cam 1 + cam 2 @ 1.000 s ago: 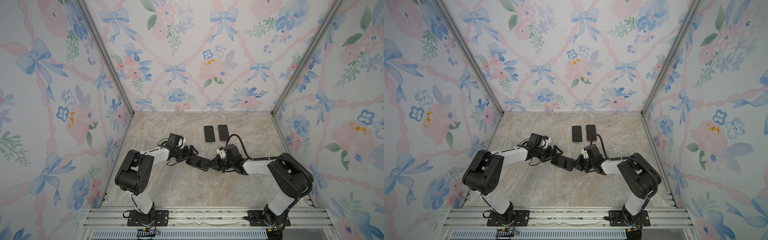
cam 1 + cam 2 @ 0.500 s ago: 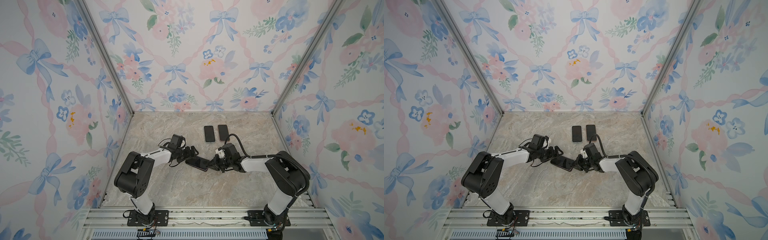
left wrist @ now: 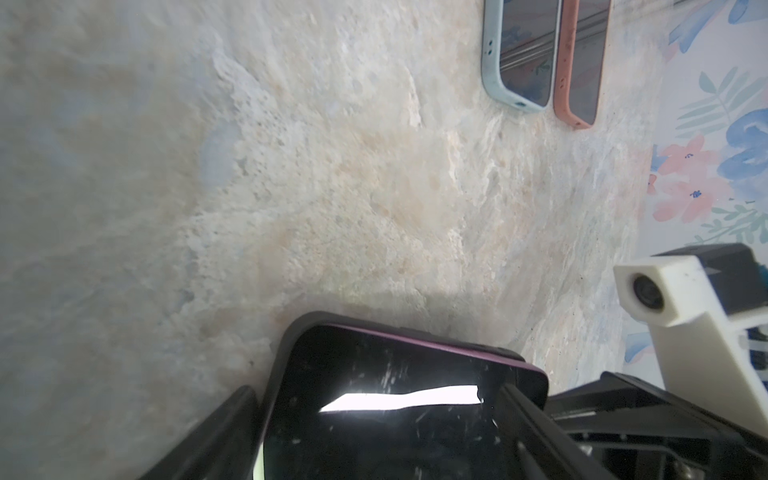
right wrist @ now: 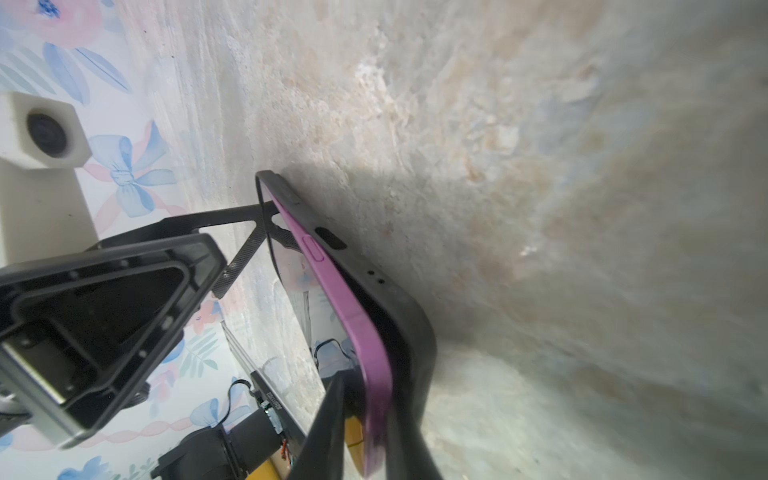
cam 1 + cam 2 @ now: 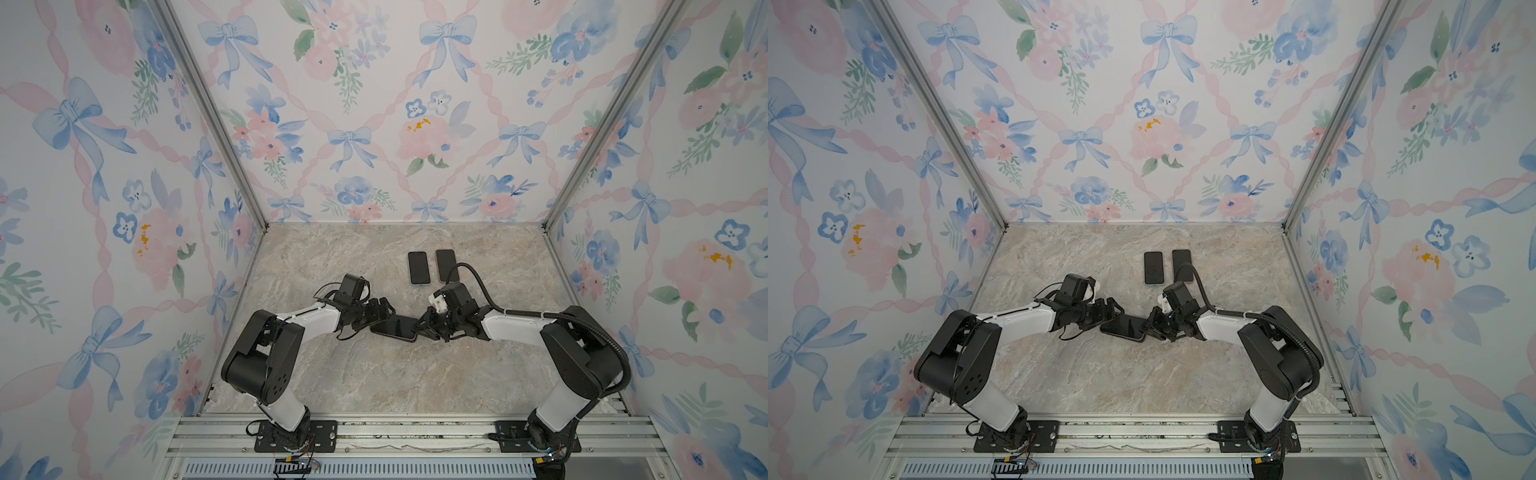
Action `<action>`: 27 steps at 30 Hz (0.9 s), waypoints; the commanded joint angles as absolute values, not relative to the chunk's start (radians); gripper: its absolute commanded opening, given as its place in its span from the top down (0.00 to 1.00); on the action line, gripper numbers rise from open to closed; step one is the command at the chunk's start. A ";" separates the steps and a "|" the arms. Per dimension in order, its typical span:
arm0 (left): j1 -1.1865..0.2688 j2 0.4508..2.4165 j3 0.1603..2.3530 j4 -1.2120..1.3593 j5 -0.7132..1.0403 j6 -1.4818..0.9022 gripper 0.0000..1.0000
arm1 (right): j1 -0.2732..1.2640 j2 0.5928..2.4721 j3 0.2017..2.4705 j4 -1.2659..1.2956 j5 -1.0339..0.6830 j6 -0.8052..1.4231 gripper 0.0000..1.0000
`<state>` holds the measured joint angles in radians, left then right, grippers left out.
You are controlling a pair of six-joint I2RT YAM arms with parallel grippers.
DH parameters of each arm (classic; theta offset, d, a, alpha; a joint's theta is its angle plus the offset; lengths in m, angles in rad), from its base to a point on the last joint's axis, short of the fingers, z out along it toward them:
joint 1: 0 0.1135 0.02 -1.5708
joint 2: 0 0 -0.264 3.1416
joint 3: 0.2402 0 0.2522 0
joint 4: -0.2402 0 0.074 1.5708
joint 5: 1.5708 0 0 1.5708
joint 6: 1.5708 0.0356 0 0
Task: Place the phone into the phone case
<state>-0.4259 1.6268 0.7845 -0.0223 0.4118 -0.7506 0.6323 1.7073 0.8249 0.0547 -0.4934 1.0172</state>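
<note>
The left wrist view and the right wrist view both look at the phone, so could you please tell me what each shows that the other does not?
Only the left wrist view shows the light blue case and the salmon case, lying side by side. Only the right wrist view shows the purple phone edge-on, its side raised out of the black case. Both show the phone's dark screen, the black case around it and the marble table.
</note>
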 commanded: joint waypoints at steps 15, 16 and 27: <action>-0.410 1.568 0.701 -0.097 0.538 -0.764 0.13 | 0.669 1.660 0.954 -0.284 -0.350 0.878 0.50; -0.408 1.568 0.704 -0.111 0.529 -0.757 0.14 | 0.667 1.660 0.955 -0.287 -0.353 0.875 0.49; -0.405 1.552 0.695 -0.174 0.487 -0.705 0.39 | 0.712 1.591 1.020 -0.488 -0.167 0.724 0.56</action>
